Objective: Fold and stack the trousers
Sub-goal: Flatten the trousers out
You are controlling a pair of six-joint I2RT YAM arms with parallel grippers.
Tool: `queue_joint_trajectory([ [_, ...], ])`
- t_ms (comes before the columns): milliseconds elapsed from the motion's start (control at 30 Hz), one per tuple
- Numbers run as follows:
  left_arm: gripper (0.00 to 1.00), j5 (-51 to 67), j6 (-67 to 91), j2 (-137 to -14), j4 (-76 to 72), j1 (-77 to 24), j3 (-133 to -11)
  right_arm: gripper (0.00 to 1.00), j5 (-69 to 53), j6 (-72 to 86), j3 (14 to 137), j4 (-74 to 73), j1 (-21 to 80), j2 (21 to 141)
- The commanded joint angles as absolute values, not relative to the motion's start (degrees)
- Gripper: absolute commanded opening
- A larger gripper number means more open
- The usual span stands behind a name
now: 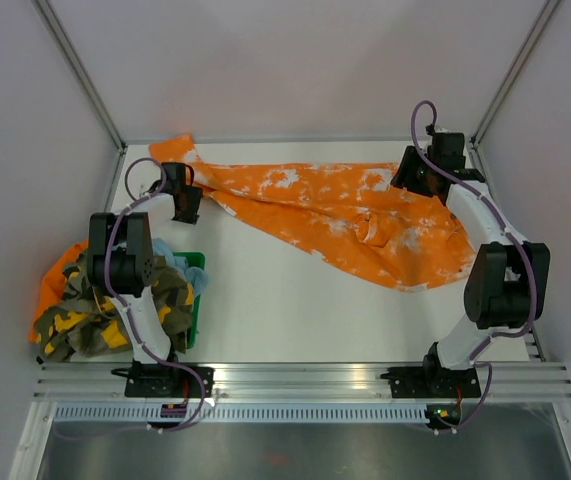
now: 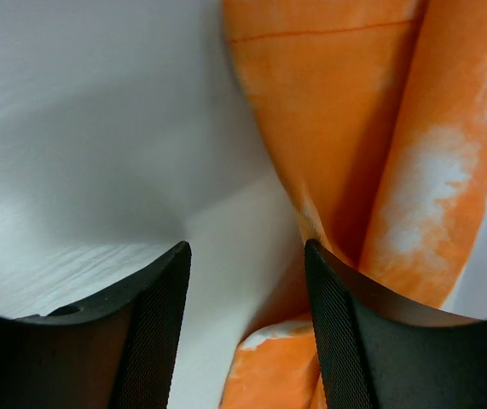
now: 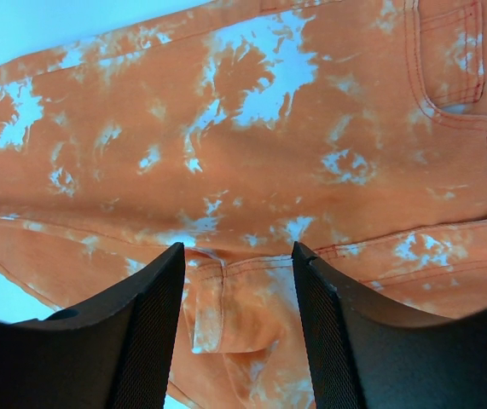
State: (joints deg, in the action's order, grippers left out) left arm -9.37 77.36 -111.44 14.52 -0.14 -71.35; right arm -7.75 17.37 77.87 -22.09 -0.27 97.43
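Observation:
Orange trousers with white tie-dye blotches [image 1: 335,215] lie spread across the far half of the white table, legs toward the far left and waist toward the right. My left gripper [image 1: 187,205] is open at the leg end; in the left wrist view [image 2: 245,256] orange cloth [image 2: 379,170] lies just right of the gap and partly between the fingers. My right gripper [image 1: 417,180] is open above the waist end; in the right wrist view [image 3: 236,256] the cloth [image 3: 252,128], a seam and a pocket show under it.
A heap of camouflage and orange clothes [image 1: 95,300] fills a green basket [image 1: 195,300] at the table's left edge beside the left arm. Aluminium frame posts [image 1: 80,75] stand at the back corners, and a rail [image 1: 295,378] runs along the near edge.

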Motion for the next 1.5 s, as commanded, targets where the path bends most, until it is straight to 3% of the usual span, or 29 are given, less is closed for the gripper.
queue_joint_trajectory([
  [0,0.62,-9.93,79.45,-113.20,8.80,-0.88,-73.21,0.61,-6.77,16.79,76.20,-22.68,-0.35,94.57],
  [200,0.62,-11.42,79.45,-114.87,5.88,-1.05,-75.65,0.61,-6.59,17.05,75.15,-23.29,-0.26,95.62],
  [233,0.44,-11.43,79.45,-117.05,10.41,-1.05,-77.41,0.61,-6.59,17.14,75.15,-23.20,-0.26,95.80],
  [333,0.02,-10.90,78.14,-120.49,17.64,-1.05,-83.83,0.61,-6.24,17.40,75.50,-23.03,-0.26,95.98],
  [433,0.02,-11.16,74.81,-120.59,22.23,-0.88,-84.90,0.61,-4.93,17.31,75.67,-23.12,-0.26,95.98],
  [667,0.02,-27.23,67.86,-103.99,29.62,-0.35,-78.41,0.61,-2.90,17.05,74.71,-23.03,-0.26,96.94],
  [900,0.02,-21.30,60.23,-95.19,19.98,-0.09,-67.43,0.61,-4.04,17.05,73.83,-22.24,-0.26,97.73],
  [1033,0.66,-13.29,63.19,-98.69,14.42,-0.09,-67.76,0.60,-4.39,17.22,73.83,-22.50,-0.35,97.65],
  [1167,0.68,-11.34,65.74,-104.57,10.39,-0.09,-68.12,0.61,-3.78,17.23,72.86,-22.33,-0.26,96.94],
  [1467,0.63,-13.09,70.39,-112.05,0.36,-0.09,-68.47,0.61,-6.94,18.54,70.93,-21.71,-0.26,96.24],
])
